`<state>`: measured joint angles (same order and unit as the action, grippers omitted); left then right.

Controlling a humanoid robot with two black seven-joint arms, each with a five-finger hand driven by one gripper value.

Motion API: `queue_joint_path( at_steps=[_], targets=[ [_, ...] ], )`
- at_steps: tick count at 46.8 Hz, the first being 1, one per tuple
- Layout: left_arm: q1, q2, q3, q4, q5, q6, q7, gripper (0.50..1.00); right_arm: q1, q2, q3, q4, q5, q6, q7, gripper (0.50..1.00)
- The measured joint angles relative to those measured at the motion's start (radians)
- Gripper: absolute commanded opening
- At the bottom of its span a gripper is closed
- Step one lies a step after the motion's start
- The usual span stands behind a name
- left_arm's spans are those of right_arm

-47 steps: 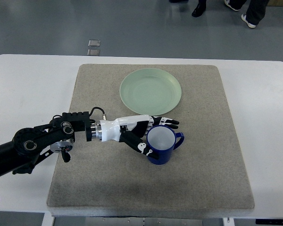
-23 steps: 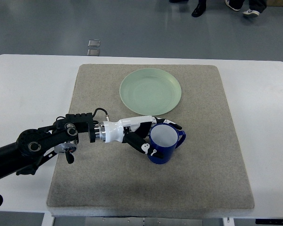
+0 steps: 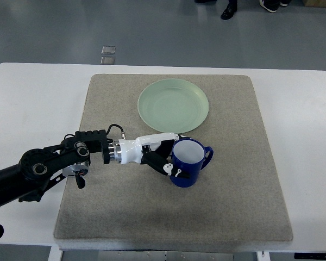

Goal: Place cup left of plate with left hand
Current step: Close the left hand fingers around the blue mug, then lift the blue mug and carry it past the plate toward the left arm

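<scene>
The left hand (image 3: 162,156) reached in from the 9 o'clock side, and its fingers (image 3: 174,172) were wrapped around the blue cup (image 3: 188,163), grasping it. The cup stood upright on the grey mat (image 3: 233,179), at 6 o'clock from the green plate (image 3: 173,105), near it but apart. Its handle pointed to 3 o'clock.

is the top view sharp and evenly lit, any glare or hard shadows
Top view: sharp across the mat, soft even light; only a faint shadow under the blue cup and left hand; mild sheen on the green plate, no blown-out glare.
</scene>
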<state>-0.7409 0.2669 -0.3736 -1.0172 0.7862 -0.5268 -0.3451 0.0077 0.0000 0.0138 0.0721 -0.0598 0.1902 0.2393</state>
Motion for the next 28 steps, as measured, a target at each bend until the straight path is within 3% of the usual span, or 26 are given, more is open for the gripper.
queue_joint_path(
  at_steps=[28],
  targets=[
    [0.004, 0.002, -0.138, 0.001, -0.020, 0.138, -0.004, 0.707, 0.000, 0.000, 0.000, 0.000, 0.000, 0.000, 0.000, 0.932]
  ],
)
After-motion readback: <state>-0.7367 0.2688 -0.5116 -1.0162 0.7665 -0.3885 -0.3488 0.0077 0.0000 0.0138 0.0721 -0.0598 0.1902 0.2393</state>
